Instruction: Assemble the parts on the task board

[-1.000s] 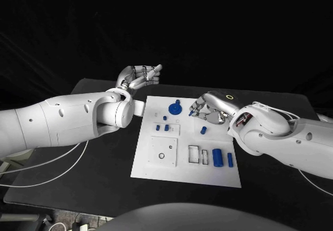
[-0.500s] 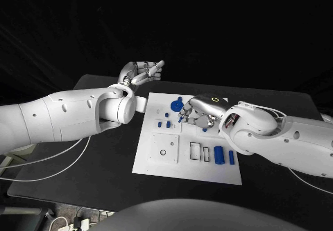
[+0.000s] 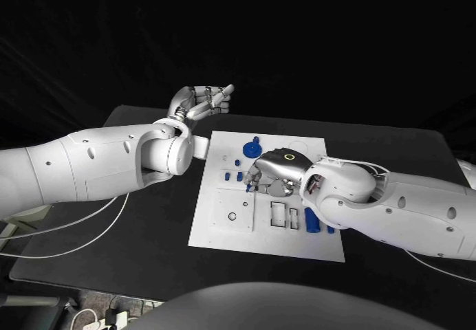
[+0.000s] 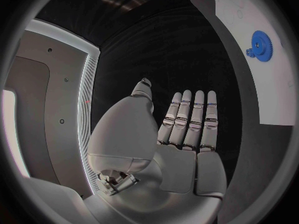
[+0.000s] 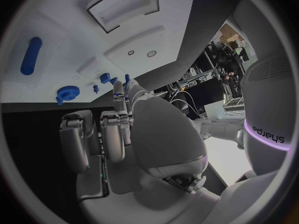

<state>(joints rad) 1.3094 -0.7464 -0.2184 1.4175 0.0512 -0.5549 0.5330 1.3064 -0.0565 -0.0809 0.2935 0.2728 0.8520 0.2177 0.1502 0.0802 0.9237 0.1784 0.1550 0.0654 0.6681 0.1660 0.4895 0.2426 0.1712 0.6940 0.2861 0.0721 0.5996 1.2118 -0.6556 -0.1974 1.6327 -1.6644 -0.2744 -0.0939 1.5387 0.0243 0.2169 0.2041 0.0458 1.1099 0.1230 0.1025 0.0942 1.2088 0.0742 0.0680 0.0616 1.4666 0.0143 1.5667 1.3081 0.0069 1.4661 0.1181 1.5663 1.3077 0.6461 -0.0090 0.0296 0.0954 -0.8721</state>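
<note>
— Looking near first: bare table (image 3: 109, 254) round the board (image 3: 223, 237), room on every side?
— Yes. Blue cylinder (image 3: 311, 220) lying in its slot.
— Right hand (image 3: 269, 175)?
— Low over mid-board, fingers curled by small blue pegs (image 3: 230, 177); grip impossible to tell.
— Farther?
— Gear (image 3: 250, 148) near far edge. Left hand (image 3: 201, 103) beyond, fingers apart, holding nothing.

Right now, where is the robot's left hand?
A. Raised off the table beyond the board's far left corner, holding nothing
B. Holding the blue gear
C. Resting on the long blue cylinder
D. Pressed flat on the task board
A: in the head view the left hand is up beyond the far left corner of the task board, and the left wrist view shows its fingers straight with nothing in them, the blue gear lying apart on the board.
</note>
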